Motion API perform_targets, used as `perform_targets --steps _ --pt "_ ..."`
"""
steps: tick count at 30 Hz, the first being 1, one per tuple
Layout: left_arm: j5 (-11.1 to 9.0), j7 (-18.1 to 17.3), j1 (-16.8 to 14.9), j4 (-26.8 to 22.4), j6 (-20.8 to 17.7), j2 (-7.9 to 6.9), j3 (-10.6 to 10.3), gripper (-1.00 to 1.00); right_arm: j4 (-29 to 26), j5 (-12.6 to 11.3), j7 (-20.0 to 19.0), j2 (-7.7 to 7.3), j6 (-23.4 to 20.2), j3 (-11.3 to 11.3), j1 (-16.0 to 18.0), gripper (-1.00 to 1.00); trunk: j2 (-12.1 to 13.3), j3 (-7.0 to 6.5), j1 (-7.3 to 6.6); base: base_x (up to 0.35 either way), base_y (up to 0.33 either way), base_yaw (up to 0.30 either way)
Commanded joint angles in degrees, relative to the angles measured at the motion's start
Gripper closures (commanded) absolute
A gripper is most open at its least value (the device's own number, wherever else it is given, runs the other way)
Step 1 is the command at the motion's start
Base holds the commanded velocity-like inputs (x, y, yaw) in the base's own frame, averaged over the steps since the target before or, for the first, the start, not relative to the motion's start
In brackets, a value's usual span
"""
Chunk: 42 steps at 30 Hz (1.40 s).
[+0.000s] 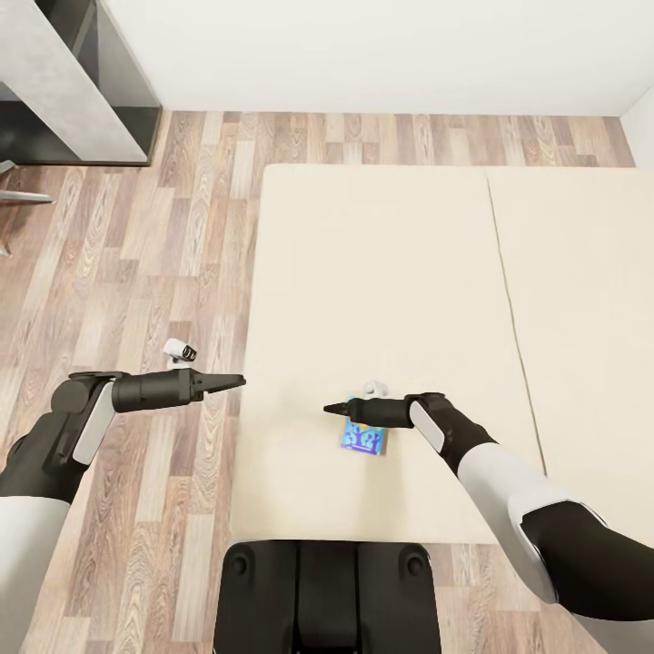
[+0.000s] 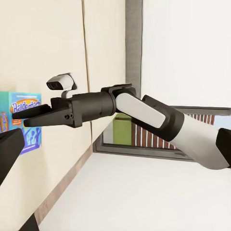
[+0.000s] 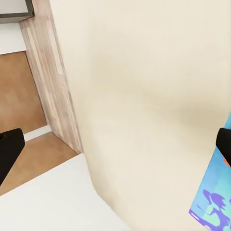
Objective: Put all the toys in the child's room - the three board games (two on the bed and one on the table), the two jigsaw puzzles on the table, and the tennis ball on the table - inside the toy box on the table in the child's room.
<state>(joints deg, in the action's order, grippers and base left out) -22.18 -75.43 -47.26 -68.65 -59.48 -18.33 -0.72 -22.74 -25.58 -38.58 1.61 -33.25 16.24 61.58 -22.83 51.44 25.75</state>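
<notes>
Right gripper (image 1: 334, 409), open and empty, partly hides blue board game (image 1: 363, 440) on bed (image 1: 381, 272).

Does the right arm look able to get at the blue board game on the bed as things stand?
Probably yes: the right gripper hangs just above the blue board game, which lies flat on the bed with nothing between them.

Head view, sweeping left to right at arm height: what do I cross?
Left gripper over the wood floor → right gripper → blue board game on the bed → the bed's seam.
</notes>
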Motion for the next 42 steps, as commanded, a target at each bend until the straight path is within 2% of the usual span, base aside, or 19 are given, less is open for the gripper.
perform_targets --steps 1,8,13,15,18,20,22,27,33,38,42 --pt "-0.16 -0.07 -0.03 0.01 -0.46 -0.04 -0.07 -1.0 -0.02 -0.38 0.05 -0.03 -0.34 0.2 0.03 -1.0 -0.09 0.06 0.03 0.0 0.013 0.0" --pt "-0.18 -0.07 -0.03 0.01 -0.46 -0.04 -0.07 -1.0 0.01 -0.45 0.25 -0.34 -0.62 0.07 0.03 -1.0 -0.09 0.06 0.03 0.0 0.005 0.0" --pt "-0.15 -0.07 -0.03 0.01 -0.46 -0.04 -0.07 -1.0 -0.33 -0.47 0.38 -1.46 -1.66 -0.02 0.09 -1.0 -0.09 0.06 0.03 0.0 0.0 0.0" --pt "-0.16 -0.07 -0.03 0.01 -0.46 -0.07 -0.07 -1.0 -1.32 -0.61 0.41 -2.21 -3.16 -0.12 0.07 -1.0 -0.09 0.06 0.03 0.0 0.0 0.0" --pt "-0.15 -0.07 -0.03 0.01 -0.46 -0.11 -0.07 -1.0 -6.09 -0.95 0.42 -3.84 -6.32 -0.23 -0.07 -1.0 -0.09 0.06 0.03 0.0 0.0 0.0" --pt "-0.15 -0.07 -0.03 0.01 -0.46 -0.14 -0.07 -1.0 -11.96 -1.17 0.45 -5.8 -9.07 -0.29 -0.24 -1.0 -0.09 0.06 0.03 0.0 0.0 0.0" --pt "-0.15 -0.07 -0.03 0.01 -0.46 -0.23 -0.03 -1.0 -15.55 -1.3 0.48 -7.1 -11.43 -0.34 -0.61 -1.0 -0.09 0.06 0.03 0.0 0.0 0.0" --pt "-0.21 -0.07 -0.03 0.01 -0.46 -0.67 -0.07 -1.0 -18.7 -1.44 0.51 -8.55 -15.23 -1.25 -1.15 -1.0 -0.09 0.06 0.03 0.0 0.0 0.0" --pt "-0.23 -0.12 -0.03 0.01 -0.46 -0.95 -0.07 -1.0 -17.21 -1.41 0.94 -9.82 -16.1 -4.26 -1.26 -1.0 -0.09 0.06 0.03 0.0 0.0 0.0" --pt "-0.23 -0.15 -0.03 0.01 -0.46 -0.99 -0.07 -1.0 -13.21 -1.06 1.1 -10.25 -15.7 -5.23 -1.28 -1.0 -0.09 0.06 0.03 0.0 0.0 0.0" --pt "-0.23 -0.14 -0.03 0.01 -0.46 -1.06 -0.07 -1.0 -10.04 -0.82 1.38 -10.38 -13.59 -5.48 -1.29 -1.0 -0.09 0.06 0.03 0.0 0.0 0.0"
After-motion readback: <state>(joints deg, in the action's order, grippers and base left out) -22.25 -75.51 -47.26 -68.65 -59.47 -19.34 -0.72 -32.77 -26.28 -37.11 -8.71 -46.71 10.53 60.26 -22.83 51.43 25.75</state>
